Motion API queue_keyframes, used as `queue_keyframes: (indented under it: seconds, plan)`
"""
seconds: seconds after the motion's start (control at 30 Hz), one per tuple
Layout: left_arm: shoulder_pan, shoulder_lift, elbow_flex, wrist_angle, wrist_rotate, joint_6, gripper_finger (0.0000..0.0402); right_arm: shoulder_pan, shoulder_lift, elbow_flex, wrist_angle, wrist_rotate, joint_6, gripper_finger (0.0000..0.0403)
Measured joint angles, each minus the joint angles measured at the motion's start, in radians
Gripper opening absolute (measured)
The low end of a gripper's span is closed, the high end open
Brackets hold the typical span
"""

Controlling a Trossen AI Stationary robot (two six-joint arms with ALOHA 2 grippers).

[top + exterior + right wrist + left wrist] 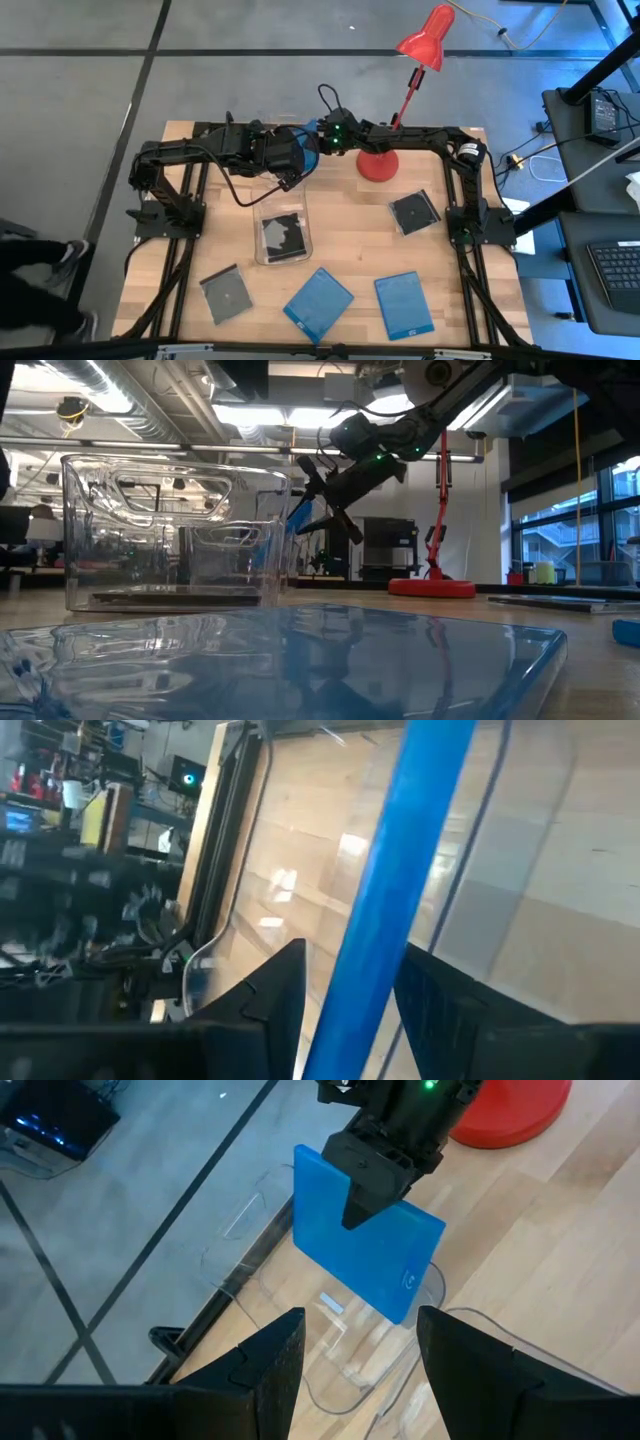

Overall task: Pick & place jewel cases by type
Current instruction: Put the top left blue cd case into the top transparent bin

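We see right gripper [375, 1180] over far bin [350, 1360], fingers either side of blue case [365, 1250]; grip looks slack, can't tell if it holds. Risk, we judge: tilted case catches bin rim, lands outside. Case solid blue, thin, square, on edge. Left gripper [360, 1350] well above, parted, empty. Near bin [281, 232] has dark cases.

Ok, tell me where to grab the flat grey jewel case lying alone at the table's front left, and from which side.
Take the grey transparent square jewel case by two opposite edges, coming straight down from above. It lies flat on the wooden table, slightly rotated, with bare wood all round, so a claw should probably turn to match its edges.
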Motion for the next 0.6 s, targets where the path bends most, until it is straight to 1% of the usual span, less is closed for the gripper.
queue_keyframes:
  seconds: [0.17, 0.43, 0.6]
  plan:
    - [0.000, 0.000, 0.000, 0.000, 0.004, 0.000, 0.0191, 0.000, 0.000, 0.000, 0.000, -0.008, 0.017, 0.0150]
    - [0.000, 0.000, 0.000, 0.000, 0.008, 0.000, 0.0191, -0.021, -0.003, 0.000, -0.134, 0.013, -0.082, 0.0150]
    - [0.000, 0.000, 0.000, 0.000, 0.008, 0.000, 0.0191, -0.026, -0.002, 0.010, -0.136, 0.002, -0.087, 0.0150]
